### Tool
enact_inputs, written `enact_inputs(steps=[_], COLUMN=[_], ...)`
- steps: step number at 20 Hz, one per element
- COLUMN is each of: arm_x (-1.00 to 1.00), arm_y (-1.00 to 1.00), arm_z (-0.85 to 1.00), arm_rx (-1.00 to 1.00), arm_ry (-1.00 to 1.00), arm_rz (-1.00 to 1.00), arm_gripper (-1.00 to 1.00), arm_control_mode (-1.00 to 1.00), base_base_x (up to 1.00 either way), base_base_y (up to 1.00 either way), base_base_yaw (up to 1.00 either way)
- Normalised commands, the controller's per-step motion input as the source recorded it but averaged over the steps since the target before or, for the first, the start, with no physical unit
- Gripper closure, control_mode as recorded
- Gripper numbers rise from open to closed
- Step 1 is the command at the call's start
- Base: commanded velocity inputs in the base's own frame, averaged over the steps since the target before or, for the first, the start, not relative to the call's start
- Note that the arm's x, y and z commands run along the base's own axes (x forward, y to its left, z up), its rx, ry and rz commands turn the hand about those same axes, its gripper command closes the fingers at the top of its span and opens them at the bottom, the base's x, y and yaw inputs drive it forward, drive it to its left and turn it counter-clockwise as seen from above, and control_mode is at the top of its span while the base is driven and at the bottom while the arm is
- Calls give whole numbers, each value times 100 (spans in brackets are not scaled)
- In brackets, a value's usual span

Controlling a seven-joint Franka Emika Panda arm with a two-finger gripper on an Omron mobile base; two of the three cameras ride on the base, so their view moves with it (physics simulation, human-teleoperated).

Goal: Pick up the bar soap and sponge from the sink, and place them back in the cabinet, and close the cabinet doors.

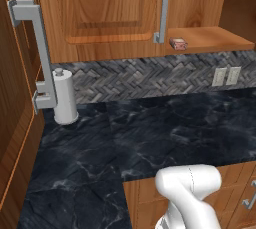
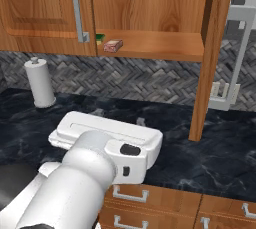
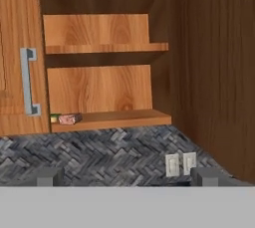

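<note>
Pinkish-brown, the bar soap [image 2: 113,46] lies flat on the bottom shelf of the cabinet [image 2: 165,43], close to the front edge at the left end, just beside the closed left door [image 2: 45,10]. Its long axis runs roughly along the shelf edge, slightly skewed in the right base view. A sliver of the green and yellow sponge [image 2: 100,37] peeks out just behind and left of it, mostly hidden by that door. The right door [image 2: 212,53] stands swung out, edge-on. In the hand view the gripper [image 3: 127,176] faces the cabinet from well back, its two dark fingertips [image 3: 47,176] spread wide with nothing between them.
</note>
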Motion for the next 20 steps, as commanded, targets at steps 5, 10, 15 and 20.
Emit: enact_inputs(steps=[5,10,15,20], arm_x=[-1,0,0,0], arm_y=[-40,-35,-32,-29], arm_z=[0,-6,-4,-2], arm_rx=[0,0,0,0], arm_ry=[-5,-5,-4,-2], arm_rz=[0,0,0,0], arm_gripper=[-100,-100,-100,-100], arm_control_mode=[-100,-100,-100,-100], base_base_x=[0,0,0,0], base_base_y=[0,0,0,0], base_base_yaw=[0,0,0,0])
